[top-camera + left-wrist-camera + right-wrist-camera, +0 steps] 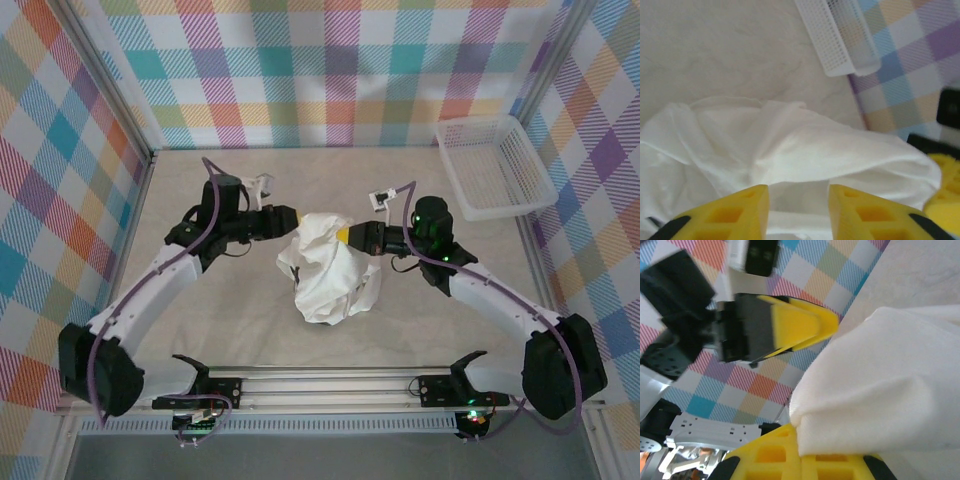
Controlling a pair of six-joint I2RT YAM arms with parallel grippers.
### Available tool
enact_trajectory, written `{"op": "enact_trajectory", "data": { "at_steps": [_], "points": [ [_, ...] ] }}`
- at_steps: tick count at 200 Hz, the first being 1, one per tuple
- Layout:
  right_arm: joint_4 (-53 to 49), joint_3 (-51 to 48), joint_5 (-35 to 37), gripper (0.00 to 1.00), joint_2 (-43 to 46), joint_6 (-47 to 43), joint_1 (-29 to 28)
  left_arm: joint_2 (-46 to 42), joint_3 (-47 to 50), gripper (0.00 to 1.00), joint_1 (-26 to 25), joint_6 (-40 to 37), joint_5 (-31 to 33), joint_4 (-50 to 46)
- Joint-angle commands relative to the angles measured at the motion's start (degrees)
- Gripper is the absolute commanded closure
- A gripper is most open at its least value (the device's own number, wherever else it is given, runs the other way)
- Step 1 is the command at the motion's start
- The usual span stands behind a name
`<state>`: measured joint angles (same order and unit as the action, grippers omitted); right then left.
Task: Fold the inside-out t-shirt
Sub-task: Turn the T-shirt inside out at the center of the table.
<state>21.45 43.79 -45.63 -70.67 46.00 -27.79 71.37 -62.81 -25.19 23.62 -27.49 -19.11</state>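
Your right gripper (344,235) is closed tight on a fold of the t-shirt (328,272); in its wrist view the white cloth comes straight out from between the yellow fingers. Your left gripper (293,221) is partly open. Its fingers (740,210) stand apart, with cloth lying in and beyond the gap, and as far as I can tell nothing is pinched.

The shirt hangs bunched from your right gripper, between the two grippers. Its top ridge runs across from one set of fingertips to the other. The bulk of it spills away from both grippers toward the arm bases. From the left gripper, the nearest fold is right at the fingertips, just ahead and slightly below. The other gripper's yellow tip faces it across the cloth, close by.

The cloth is crumpled and has no clean long axis. It reads slightly longer along the line running from the grippers back toward the bases than across. Folding looks barely begun, because no hem, sleeve or tag can be made out.

The left arm is the free one, and it is as near to the cloth as the right. I'd judge the coming move turns on closing the left gripper on that ridge so you can draw the shirt out flat. The basket (495,165) is well off beyond the right gripper and out of the way.
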Motion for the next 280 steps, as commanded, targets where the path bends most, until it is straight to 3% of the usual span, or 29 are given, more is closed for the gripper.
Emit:
{"op": "enact_trajectory", "data": {
  "at_steps": [1, 19, 35, 50, 65, 89, 104, 124, 135, 148, 171, 198, 219, 240, 256, 280],
  "points": [
    [2.0, -0.1, -4.3, 1.0, -0.6, -1.4, 0.3, -2.9, -2.0, 0.58, -7.1, -10.8, 16.2, -11.9],
    [1.5, 0.5, -4.3, 1.0, -1.2, -1.6, 0.3, -1.8, -1.7, 0.54, -13.4, -12.7, 25.2, -12.2],
    [0.2, 1.2, -4.6, 1.0, -1.6, -1.8, 0.3, 1.1, -2.8, 0.53, -16.9, -10.2, 29.4, -10.4],
    [0.2, 1.5, -5.1, 1.0, -1.9, -1.6, 0.3, 3.9, -3.2, 0.43, -18.1, -6.7, 29.7, -6.5],
    [0.4, 1.5, -5.7, 1.0, -2.0, -1.1, 0.3, 6.2, -3.8, 0.27, -18.4, -3.8, 31.8, -3.6],
    [0.2, 1.1, -5.7, 1.0, -1.4, -0.6, 0.2, 9.9, -6.3, 0.25, -18.1, -2.1, 34.1, -0.7],
    [-0.2, 1.2, -5.6, 1.0, -0.9, -0.6, 0.2, 12.5, -7.6, 0.34, -17.5, -1.8, 33.2, 0.5],
    [-0.6, 1.3, -5.0, 1.0, -0.6, -0.6, 0.3, 15.5, -8.9, 0.72, -16.3, -1.4, 32.9, 0.6],
    [-1.7, 1.4, -4.3, 1.0, -0.6, -0.6, 0.5, 15.6, -8.9, 0.89, -15.1, -0.3, 31.2, 0.7],
    [-5.5, 1.7, -2.0, 1.0, -0.6, -1.7, 1.5, 14.4, -8.8, 1.0, -13.8, 0.9, 28.1, 0.6],
    [-12.2, 2.0, 0.0, 1.0, -0.4, -6.0, 6.0, 10.1, -10.0, 1.0, -11.7, 3.5, 19.5, -1.1],
    [-17.7, 2.4, 2.3, 1.0, -1.6, -14.9, 10.9, 6.8, -11.8, 1.0, -7.3, 12.3, -2.2, 0.2],
    [-22.2, 4.5, 3.0, 1.0, -5.5, -21.3, 11.7, 6.2, -13.3, 1.0, -6.6, 16.9, -12.6, 2.4],
    [-24.8, 6.5, 1.0, 0.96, -9.3, -23.1, 11.8, 5.7, -14.0, 1.0, -6.6, 18.4, -14.7, 2.7],
    [-28.7, 7.2, 5.8, 0.67, -9.9, -22.1, 11.8, 6.1, -14.4, 1.0, -6.5, 18.6, -14.8, 2.8],
    [-32.6, 5.3, 16.3, 0.63, -1.4, -21.4, 10.7, 8.1, -15.3, 1.0, -6.5, 18.7, -13.7, 0.3]
  ]
}}
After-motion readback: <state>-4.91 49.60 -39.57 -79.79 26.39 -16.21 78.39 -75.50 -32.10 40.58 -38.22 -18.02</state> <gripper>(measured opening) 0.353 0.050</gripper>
